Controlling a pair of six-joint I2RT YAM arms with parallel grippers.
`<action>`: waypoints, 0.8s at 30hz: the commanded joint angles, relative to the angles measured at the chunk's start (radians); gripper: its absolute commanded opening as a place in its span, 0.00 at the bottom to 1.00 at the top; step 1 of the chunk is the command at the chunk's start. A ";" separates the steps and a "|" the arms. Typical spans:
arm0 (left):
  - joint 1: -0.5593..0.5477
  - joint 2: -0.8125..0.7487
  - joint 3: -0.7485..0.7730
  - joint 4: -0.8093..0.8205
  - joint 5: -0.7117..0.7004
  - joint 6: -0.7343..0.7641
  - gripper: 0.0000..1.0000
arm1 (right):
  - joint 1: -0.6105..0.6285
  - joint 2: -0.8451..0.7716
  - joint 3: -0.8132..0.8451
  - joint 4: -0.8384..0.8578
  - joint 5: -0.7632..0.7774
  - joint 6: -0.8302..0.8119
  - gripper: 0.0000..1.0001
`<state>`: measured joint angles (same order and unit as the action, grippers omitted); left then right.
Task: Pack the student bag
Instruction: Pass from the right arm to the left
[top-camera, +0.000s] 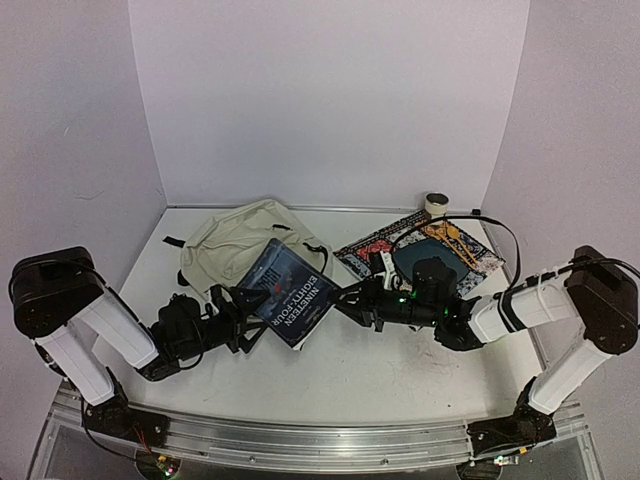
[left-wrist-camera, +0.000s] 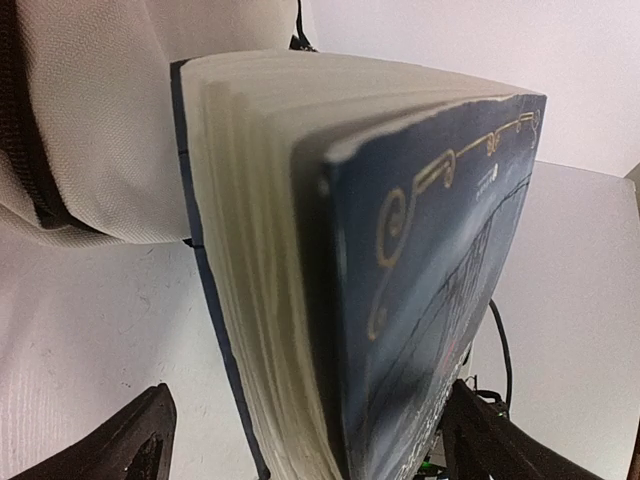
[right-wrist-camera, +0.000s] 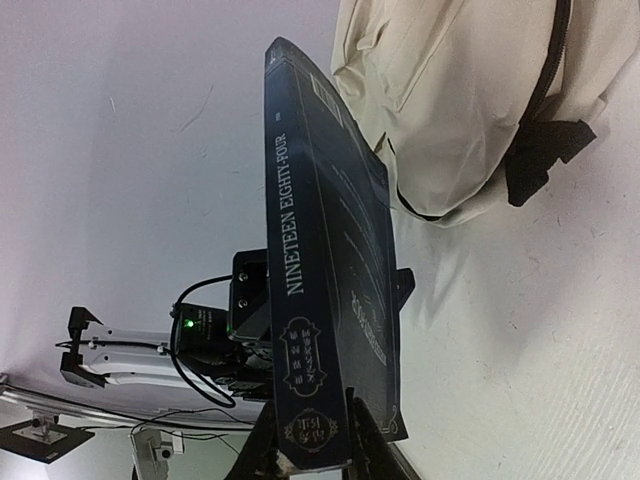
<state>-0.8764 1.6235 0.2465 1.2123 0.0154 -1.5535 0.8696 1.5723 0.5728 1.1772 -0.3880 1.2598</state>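
Top cam: thick dark-blue book (top-camera: 290, 292) tilts btwn left fingers (top-camera: 238, 320) & right fingers (top-camera: 352, 300), just beside the cream fabric student bag (top-camera: 235, 240) slumped back-left on the white surface (top-camera: 400, 370), prob. lining up w/ its opening. Left wrist: fingers wide apart, straddling the pages, no grip. Right wrist: fingers pinch the spine end.

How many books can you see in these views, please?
1. The dark blue book is held up next to the bag, with one edge clamped in the right gripper. More could be hidden inside the bag.
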 joint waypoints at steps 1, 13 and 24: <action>-0.006 0.031 0.044 0.110 0.019 -0.020 0.93 | 0.005 -0.072 0.055 0.843 -0.017 0.011 0.00; -0.031 0.284 0.098 0.506 0.037 -0.125 0.71 | 0.010 -0.092 0.046 0.843 0.007 0.014 0.00; -0.039 0.141 0.089 0.507 -0.006 -0.043 0.47 | 0.009 -0.102 0.024 0.842 0.022 0.012 0.00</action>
<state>-0.9067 1.8391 0.3283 1.3345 0.0200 -1.6295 0.8710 1.5593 0.5724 1.1191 -0.3511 1.2773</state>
